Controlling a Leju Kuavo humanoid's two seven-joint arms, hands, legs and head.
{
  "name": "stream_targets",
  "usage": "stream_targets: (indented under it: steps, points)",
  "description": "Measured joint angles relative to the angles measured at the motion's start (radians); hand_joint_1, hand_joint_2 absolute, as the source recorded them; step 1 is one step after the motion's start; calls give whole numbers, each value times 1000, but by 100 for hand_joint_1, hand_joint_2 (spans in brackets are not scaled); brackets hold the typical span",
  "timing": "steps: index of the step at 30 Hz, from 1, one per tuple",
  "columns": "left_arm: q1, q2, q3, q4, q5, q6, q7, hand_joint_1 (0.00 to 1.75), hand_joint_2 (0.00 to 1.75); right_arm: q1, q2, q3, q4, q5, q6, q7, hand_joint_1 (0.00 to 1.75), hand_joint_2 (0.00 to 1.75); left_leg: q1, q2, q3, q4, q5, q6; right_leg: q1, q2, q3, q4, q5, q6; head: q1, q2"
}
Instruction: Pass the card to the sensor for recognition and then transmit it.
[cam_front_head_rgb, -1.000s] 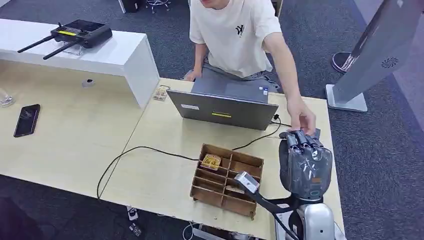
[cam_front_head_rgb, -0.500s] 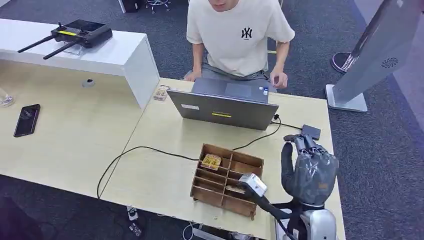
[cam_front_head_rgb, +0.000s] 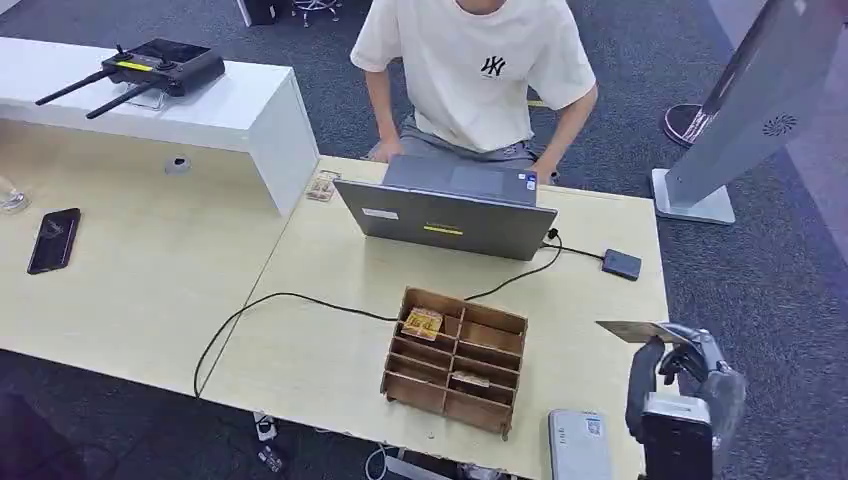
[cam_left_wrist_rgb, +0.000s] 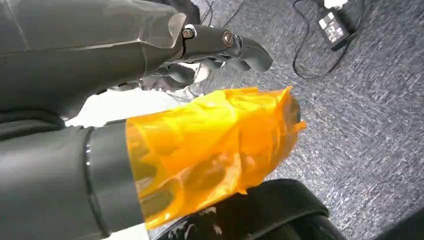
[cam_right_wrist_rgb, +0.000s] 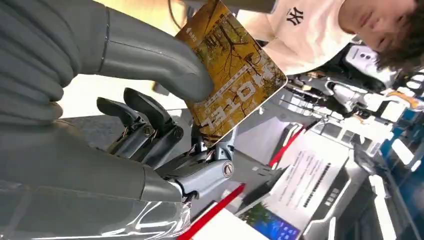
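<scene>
One card (cam_right_wrist_rgb: 232, 82) is now pinched by the right robot hand (cam_front_head_rgb: 680, 385), which has pulled back from the small black sensor (cam_front_head_rgb: 621, 264) ahead, so passing it on comes next.

the head view looks forward and down from high on the robot at a pale table (cam_front_head_rgb: 300, 330) with a laptop (cam_front_head_rgb: 450, 215), a person (cam_front_head_rgb: 480, 70) seated across it. the right wrist view sits close behind the right hand (cam_right_wrist_rgb: 150, 135), turned on its side, facing the same person (cam_right_wrist_rgb: 320, 30) and the card (cam_right_wrist_rgb: 232, 75) that the head view sees edge-on (cam_front_head_rgb: 632, 330). the left wrist view sits close behind the left hand (cam_left_wrist_rgb: 150, 100) and faces down at grey carpet (cam_left_wrist_rgb: 360, 110).
</scene>
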Motion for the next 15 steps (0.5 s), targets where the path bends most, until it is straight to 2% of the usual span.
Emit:
stream_targets:
  steps: [3,6,10,13,15]
  points:
    - [2,-1,11,0,4,3,-1,0,0,29,0,-16,-22,-21,3,0,175,175,0,0,0,0,0,0,0,0,0,0,0,0,0,0]
    - [6,-1,24,0,24,15,-4,0,0,71,0,-31,-40,-109,36,18,175,175,0,0,1,0,0,0,0,0,0,0,0,0,0,0]
    - [21,11,58,0,66,16,-74,0,0,177,-15,-44,-63,-181,74,41,175,175,0,0,0,0,-1,1,0,-1,0,0,-1,0,0,0]
    - [30,20,83,0,86,20,-94,0,0,249,-56,-38,-67,-204,77,97,175,175,0,0,0,0,-2,0,0,-1,0,0,-2,-1,0,0]
    - [33,26,95,0,90,21,-95,0,0,287,-107,-9,-67,-214,61,144,175,175,0,0,0,0,-3,0,0,-1,0,0,-2,0,0,0]
